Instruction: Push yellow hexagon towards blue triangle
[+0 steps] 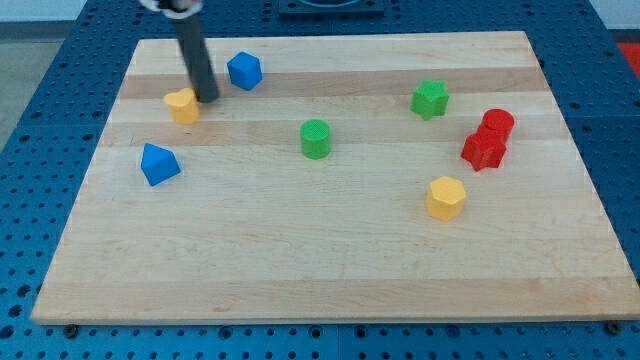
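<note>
The yellow hexagon [446, 197] lies at the view's right, below the middle of the wooden board [300, 270]. The blue triangle [159, 163] lies at the view's left. My tip [209, 99] is at the view's top left, far from the hexagon. It touches or nearly touches the right side of a second yellow block, perhaps a heart [182, 104], above and a little right of the blue triangle. The dark rod rises from the tip to the view's top edge.
A blue cube [244, 71] sits just right of the rod. A green cylinder [315, 138] stands near the middle. A green star [430, 98] and two touching red blocks [490, 138] are at the right.
</note>
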Controlling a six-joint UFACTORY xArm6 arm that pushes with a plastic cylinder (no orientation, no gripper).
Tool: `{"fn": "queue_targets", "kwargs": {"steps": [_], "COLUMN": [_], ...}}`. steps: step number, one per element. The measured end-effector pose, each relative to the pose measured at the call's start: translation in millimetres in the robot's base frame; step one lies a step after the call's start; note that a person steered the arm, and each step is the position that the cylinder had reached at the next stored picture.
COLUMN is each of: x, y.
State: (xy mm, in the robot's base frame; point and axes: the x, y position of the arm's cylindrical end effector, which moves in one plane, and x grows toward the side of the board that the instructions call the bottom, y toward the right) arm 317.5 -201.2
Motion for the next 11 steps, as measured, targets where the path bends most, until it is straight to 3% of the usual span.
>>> {"fn": "queue_targets", "kwargs": {"steps": [1, 2, 3, 5, 7, 9, 10, 11], "x": [41.0, 45.9, 47.3, 140.4, 116.0, 196.0, 206.7, 227.7], "y": [-24.9, -17.4, 70.0, 131.5, 290.7, 359.7, 390.9, 332.7]}}
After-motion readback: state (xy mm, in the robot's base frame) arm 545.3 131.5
